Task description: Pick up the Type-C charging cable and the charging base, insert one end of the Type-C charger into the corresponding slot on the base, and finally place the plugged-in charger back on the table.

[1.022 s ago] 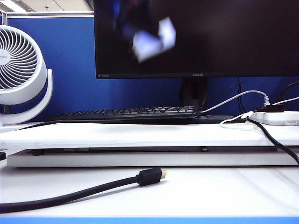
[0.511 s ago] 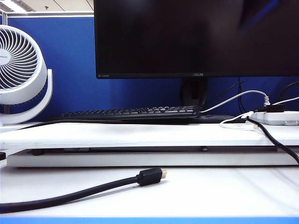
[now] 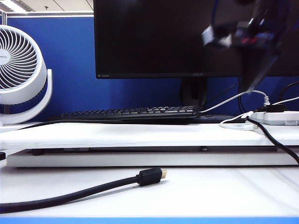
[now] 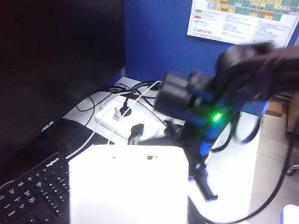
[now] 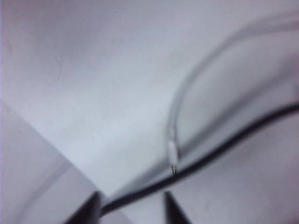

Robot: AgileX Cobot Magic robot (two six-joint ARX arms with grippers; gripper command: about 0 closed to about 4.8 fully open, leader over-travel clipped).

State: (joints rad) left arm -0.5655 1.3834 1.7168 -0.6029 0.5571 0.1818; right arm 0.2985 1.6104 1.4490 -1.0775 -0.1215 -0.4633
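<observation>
The charging base (image 4: 128, 186), a plain white block, fills the near part of the left wrist view and hangs above the keyboard (image 4: 28, 196). My left gripper holds it, with its fingers hidden behind the block. In the right wrist view the Type-C charging cable (image 5: 174, 153), a thin white cord with a small plug, lies on the table (image 5: 93, 93). My right gripper (image 5: 131, 212) hovers over it, open, with a black cable (image 5: 224, 149) running under the gap between its fingertips. The right arm (image 3: 247, 32) is a blur at the exterior view's top right.
A monitor (image 3: 187, 37) and a black keyboard (image 3: 131, 113) stand on a raised white shelf (image 3: 117, 135). A power strip (image 3: 275, 116) with cords is at the right and a fan (image 3: 21, 70) at the left. A thick black gold-tipped cable (image 3: 149, 177) lies on the front table.
A blurred white shape in front of the monitor one second ago has left the exterior view. The right arm has swung into view at the top right.
</observation>
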